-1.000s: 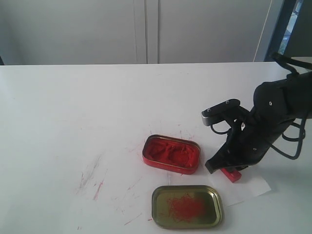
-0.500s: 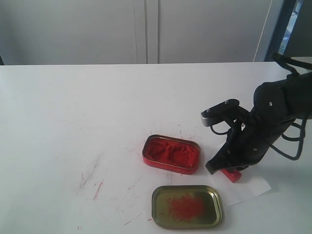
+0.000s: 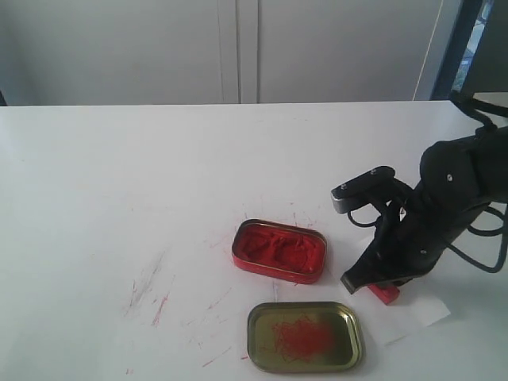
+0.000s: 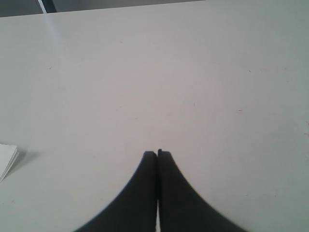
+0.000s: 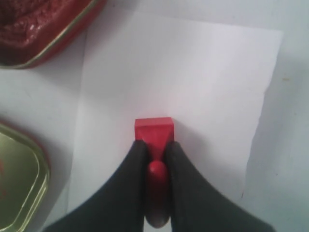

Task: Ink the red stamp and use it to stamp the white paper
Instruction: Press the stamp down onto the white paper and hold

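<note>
My right gripper point(image 5: 155, 147) is shut on the knob handle of the red stamp point(image 5: 153, 129). Its square base is down over the white paper point(image 5: 193, 77). In the exterior view the red stamp point(image 3: 385, 293) peeks out below the right gripper point(image 3: 373, 283), over the white paper point(image 3: 425, 312) at the right of the table. Whether the base touches the sheet is not visible. My left gripper point(image 4: 157, 153) is shut on nothing over bare tabletop and does not show in the exterior view.
The open red ink tin point(image 3: 279, 250) stands left of the stamp, its corner showing as the red tin point(image 5: 43, 24) in the right wrist view. The gold-olive lid point(image 3: 305, 336) with red smears lies in front of it. A white sheet corner point(image 4: 7, 159) shows in the left wrist view.
My right arm has shifted slightly to the right with the stamp. The tins have not moved.
</note>
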